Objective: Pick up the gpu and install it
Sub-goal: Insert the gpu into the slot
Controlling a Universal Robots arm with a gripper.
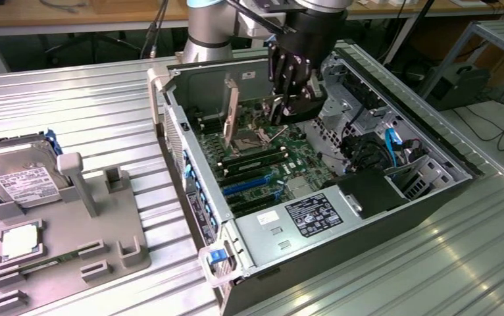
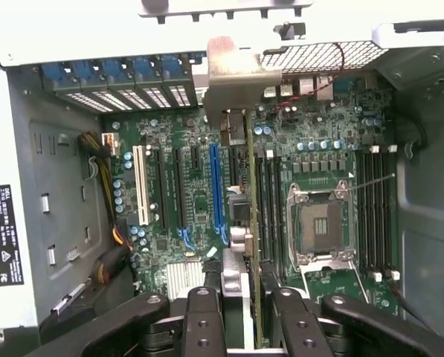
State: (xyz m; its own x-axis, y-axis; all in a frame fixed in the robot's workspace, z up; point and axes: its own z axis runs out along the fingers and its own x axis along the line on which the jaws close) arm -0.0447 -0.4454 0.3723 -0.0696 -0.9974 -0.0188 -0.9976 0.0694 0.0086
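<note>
Closest to the wrist camera, the gripper's [image 2: 251, 323] black fingers [image 2: 203, 316] are clamped on the gpu [image 2: 252, 223]. The card is seen edge-on as a thin slab running away from them to its silvery bracket [image 2: 235, 74].

It hangs inside the open computer case [image 1: 436, 197], over the green motherboard [image 2: 199, 193], between the long blue slot [image 2: 216, 186] and the CPU socket [image 2: 322, 227]. Whether its lower edge sits in a slot I cannot tell. The bracket is short of the case wall lined with blue latches [image 2: 106, 71].

In the exterior view the gripper hangs in the far half of the case, and the labelled power supply [image 1: 309, 214] lies at the near end. Well apart, on the exterior view's left, a grey holder [image 1: 102, 224] on the ribbed metal table [image 1: 85, 105] carries a hard drive [image 1: 15, 178] and a small square chip [image 1: 20, 240].
</note>
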